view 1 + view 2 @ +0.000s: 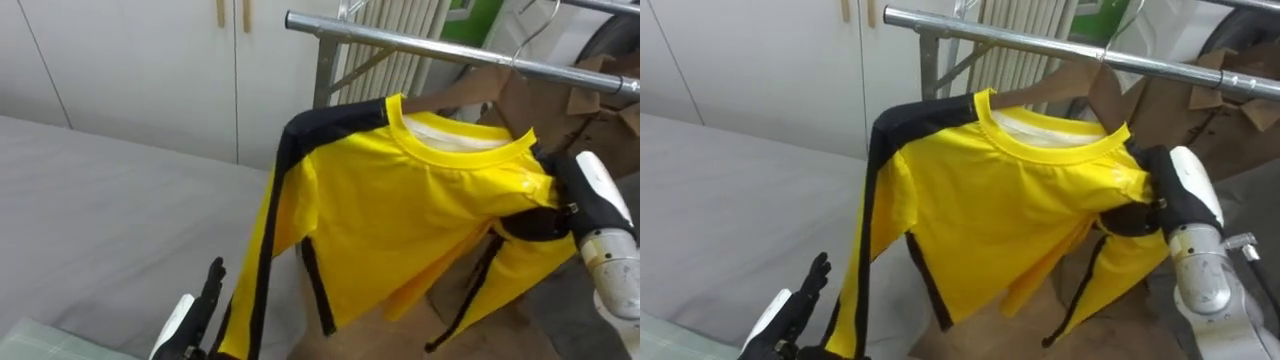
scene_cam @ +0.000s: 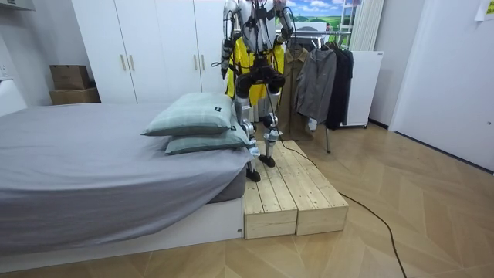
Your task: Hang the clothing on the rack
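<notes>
Your right hand (image 1: 548, 222) is gripping the yellow shirt (image 1: 400, 220) at the shoulder on your right side, fingers curled into the cloth. That shirt is sitting on a wooden hanger (image 1: 465, 90), its hook reaching up at the metal rail (image 1: 400, 42). Your left hand (image 1: 200, 305) is hovering low beside the dangling sleeve, fingers straight, holding nothing.

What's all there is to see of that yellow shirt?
The yellow shirt is smooth, shiny-looking cloth with black stripes along shoulder and sleeve and a yellow collar. It sits tilted on a wooden hanger, whose hook reaches the metal rail. The right hand is at one shoulder; the open left hand is beside the hanging sleeve.
</notes>
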You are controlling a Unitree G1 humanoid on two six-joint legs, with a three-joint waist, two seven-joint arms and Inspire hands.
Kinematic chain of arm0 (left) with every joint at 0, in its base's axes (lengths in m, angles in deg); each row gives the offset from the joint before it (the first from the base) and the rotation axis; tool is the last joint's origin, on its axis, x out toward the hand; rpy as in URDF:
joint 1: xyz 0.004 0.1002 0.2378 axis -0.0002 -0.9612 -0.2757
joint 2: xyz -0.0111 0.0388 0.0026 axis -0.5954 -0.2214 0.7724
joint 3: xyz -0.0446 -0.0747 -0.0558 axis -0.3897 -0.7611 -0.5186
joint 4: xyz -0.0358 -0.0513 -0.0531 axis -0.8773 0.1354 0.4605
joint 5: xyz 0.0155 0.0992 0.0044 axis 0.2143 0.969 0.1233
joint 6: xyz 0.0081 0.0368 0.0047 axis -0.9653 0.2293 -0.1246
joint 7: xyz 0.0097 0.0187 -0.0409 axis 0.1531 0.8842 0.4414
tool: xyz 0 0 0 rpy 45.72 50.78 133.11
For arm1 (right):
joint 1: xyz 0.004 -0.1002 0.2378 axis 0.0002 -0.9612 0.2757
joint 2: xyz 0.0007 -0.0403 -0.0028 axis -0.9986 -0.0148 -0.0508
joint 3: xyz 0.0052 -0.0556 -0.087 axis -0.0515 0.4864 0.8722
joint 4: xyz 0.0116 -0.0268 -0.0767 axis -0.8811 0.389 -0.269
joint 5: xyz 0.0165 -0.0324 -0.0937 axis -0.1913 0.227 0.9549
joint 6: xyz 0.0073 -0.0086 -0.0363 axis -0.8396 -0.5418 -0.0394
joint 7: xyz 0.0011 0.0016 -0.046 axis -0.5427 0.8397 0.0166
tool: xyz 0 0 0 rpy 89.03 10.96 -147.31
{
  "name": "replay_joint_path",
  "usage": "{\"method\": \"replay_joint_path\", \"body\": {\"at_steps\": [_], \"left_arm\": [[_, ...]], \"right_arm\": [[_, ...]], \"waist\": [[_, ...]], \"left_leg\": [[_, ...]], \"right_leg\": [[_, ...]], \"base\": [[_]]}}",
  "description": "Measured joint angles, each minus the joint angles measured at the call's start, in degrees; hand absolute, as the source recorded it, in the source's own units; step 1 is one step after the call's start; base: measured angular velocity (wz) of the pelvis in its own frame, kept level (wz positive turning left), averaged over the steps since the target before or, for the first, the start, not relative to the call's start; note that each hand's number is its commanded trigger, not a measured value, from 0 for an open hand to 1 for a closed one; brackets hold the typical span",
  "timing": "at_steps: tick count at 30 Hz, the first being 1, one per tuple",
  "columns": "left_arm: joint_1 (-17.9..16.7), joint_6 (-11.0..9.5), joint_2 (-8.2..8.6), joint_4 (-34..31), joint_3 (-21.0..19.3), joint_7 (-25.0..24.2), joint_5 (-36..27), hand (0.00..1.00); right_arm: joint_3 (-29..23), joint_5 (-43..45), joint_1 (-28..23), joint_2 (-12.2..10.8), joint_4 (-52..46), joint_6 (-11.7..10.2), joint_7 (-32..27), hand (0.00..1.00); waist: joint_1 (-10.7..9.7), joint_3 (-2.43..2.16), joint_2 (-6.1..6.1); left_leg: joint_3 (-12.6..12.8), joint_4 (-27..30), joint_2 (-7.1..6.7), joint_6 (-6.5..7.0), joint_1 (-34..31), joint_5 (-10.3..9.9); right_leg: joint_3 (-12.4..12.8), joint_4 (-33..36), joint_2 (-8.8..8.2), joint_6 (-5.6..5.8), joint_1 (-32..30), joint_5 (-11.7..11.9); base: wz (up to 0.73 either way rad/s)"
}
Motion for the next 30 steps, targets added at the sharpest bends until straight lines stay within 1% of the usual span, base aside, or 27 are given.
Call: {"method": "replay_joint_path", "body": {"at_steps": [3, 5, 6, 7, 8, 9, 11, 12, 13, 14, 16, 17, 20, 22, 25, 27, 30], "left_arm": [[-0.34, 0.00, -0.70, -0.93, 0.00, -0.26, 0.84, 0.00], [-1.67, 0.01, -0.84, -3.29, 0.16, -0.19, 1.15, 0.00], [-1.91, 0.01, -0.85, -3.83, 0.19, -0.20, 1.61, 0.00], [-2.16, 0.00, -0.99, -4.77, 0.16, -0.22, 2.59, 0.00], [-2.22, 0.01, -1.36, -4.97, 0.30, -0.24, 3.30, 0.00], [-2.26, 0.01, -1.90, -4.99, 0.77, -0.25, 3.35, 0.00], [-2.39, 0.02, -2.42, -5.28, 1.23, -0.29, 3.34, 0.00], [-2.38, 0.03, -2.45, -5.31, 1.22, -0.36, 3.35, 0.00], [-2.39, 0.08, -2.50, -5.30, 1.23, -0.44, 3.36, 0.00], [-2.38, 0.15, -2.70, -5.30, 1.25, -0.63, 3.35, 0.00], [-2.32, 0.16, -2.79, -5.31, 1.12, -1.03, 3.35, 0.00], [-2.33, 0.22, -2.88, -5.31, 1.11, -1.15, 3.33, 0.00], [-2.32, 0.26, -3.10, -5.63, 0.98, -1.17, 3.24, 0.00], [-2.30, 0.26, -3.39, -5.71, 0.89, -1.18, 3.24, 0.00], [-1.87, 0.27, -3.52, -5.70, 0.43, -1.19, 3.25, 0.00], [-1.87, 0.41, -3.55, -5.70, -0.24, -1.24, 3.24, 0.00], [-1.89, 0.48, -3.82, -5.69, -0.22, -1.26, 3.08, 0.00]], "right_arm": [[0.03, 1.52, 2.70, 1.22, 2.53, 0.10, 1.41, 1.00], [0.23, 3.91, 6.15, 2.75, 6.17, 0.10, 3.33, 1.00], [0.24, 4.38, 6.91, 2.99, 7.09, 0.14, 3.78, 1.00], [0.30, 5.55, 8.32, 3.29, 8.72, 0.20, 4.42, 1.00], [1.31, 6.44, 9.60, 3.53, 9.77, 0.70, 5.23, 1.00], [2.77, 6.64, 10.28, 4.06, 10.56, 0.78, 6.16, 1.00], [3.26, 7.20, 10.28, 4.23, 10.77, 1.02, 7.74, 1.00], [3.50, 7.92, 10.30, 4.22, 10.79, 1.25, 8.62, 1.00], [3.75, 8.20, 10.31, 4.23, 10.94, 1.31, 9.02, 1.00], [4.57, 8.47, 10.33, 4.24, 11.60, 1.39, 9.80, 1.00], [5.11, 8.62, 10.33, 4.24, 13.12, 1.63, 10.97, 1.00], [5.33, 8.64, 10.33, 4.23, 13.74, 2.35, 11.55, 1.00], [5.49, 8.77, 10.42, 4.23, 15.58, 2.47, 12.00, 1.00], [5.82, 8.74, 10.56, 4.23, 16.20, 2.47, 12.25, 1.00], [6.46, 8.61, 11.04, 4.23, 17.78, 2.54, 13.23, 1.00], [6.60, 8.18, 11.04, 4.23, 17.82, 2.51, 13.86, 1.00], [6.76, 6.38, 11.04, 4.23, 17.90, 2.52, 14.69, 1.00]], "waist": [[-0.16, -0.06, -0.83], [-0.04, -0.10, -1.55], [0.11, -0.10, -1.81], [0.39, -0.05, -2.34], [0.43, -0.07, -2.81], [0.39, -0.07, -3.23], [0.56, 0.00, -3.92], [0.90, 0.08, -4.24], [1.02, 0.09, -4.38], [1.62, 0.04, -4.64], [2.09, 0.05, -4.83], [2.50, 0.06, -4.83], [3.79, 0.07, -4.84], [4.08, 0.08, -4.84], [4.80, 0.13, -4.90], [4.83, 0.18, -4.83], [4.85, 0.26, -4.80]], "left_leg": [[-0.77, 0.52, 0.01, -0.02, -0.61, 0.04], [-1.41, 0.78, 0.04, -0.04, -0.88, 0.06], [-1.49, 0.83, 0.07, -0.07, -0.86, 0.09], [-1.78, 0.83, 0.12, -0.14, -0.87, 0.14], [-2.09, 0.82, 0.13, -0.17, -0.86, 0.24], [-2.60, 0.83, 0.18, -0.23, -0.79, 0.29], [-3.21, 0.82, 0.18, -0.26, -0.77, 0.38], [-3.24, 0.83, 0.16, -0.26, -0.80, 0.40], [-3.28, 0.83, 0.14, -0.25, -0.81, 0.41], [-3.39, 0.82, 0.09, -0.21, -0.78, 0.46], [-3.66, 0.83, 0.05, -0.20, -0.73, 0.46], [-3.96, 0.82, -0.01, -0.14, -0.72, 0.50], [-4.08, 0.81, -0.07, -0.13, -0.73, 0.51], [-4.36, 0.80, -0.08, -0.10, -0.76, 0.54], [-4.36, 0.81, -0.06, -0.11, -0.73, 0.56], [-4.63, 0.81, -0.06, -0.11, -0.72, 0.56], [-4.78, 0.77, -0.06, -0.11, -0.60, 0.57]], "right_leg": [[-0.87, 0.01, -0.35, -0.02, -0.13, -0.01], [-1.46, 0.14, -0.51, -0.09, -0.26, -0.03], [-1.57, 0.18, -0.52, -0.13, -0.23, -0.05], [-1.89, 0.19, -0.56, -0.18, -0.12, -0.07], [-2.19, 0.19, -0.65, -0.27, 0.06, -0.12], [-2.64, 0.00, -0.71, -0.32, 0.43, -0.14], [-3.19, -0.10, -0.89, -0.39, 0.71, -0.19], [-3.26, -0.11, -0.97, -0.39, 0.70, -0.18], [-3.33, -0.12, -1.03, -0.40, 0.71, -0.18], [-3.43, -0.11, -1.10, -0.40, 0.74, -0.18], [-3.66, -0.17, -1.21, -0.40, 0.94, -0.18], [-4.36, -0.25, -1.38, -0.40, 1.04, -0.18], [-6.25, -0.35, -1.79, -0.54, 1.06, -0.22], [-6.51, -0.39, -2.05, -0.58, 1.13, -0.25], [-6.53, -0.48, -2.00, -0.60, 1.17, -0.26], [-6.76, -0.83, -2.00, -0.64, 1.45, -0.23], [-6.89, -0.97, -1.93, -0.66, 1.75, -0.23]], "base": [[0.13], [0.13], [0.11], [0.12], [0.18], [0.20], [0.17], [0.08], [0.04], [0.03], [0.08], [0.08], [0.03], [0.06], [0.00], [0.05], [0.02]]}}
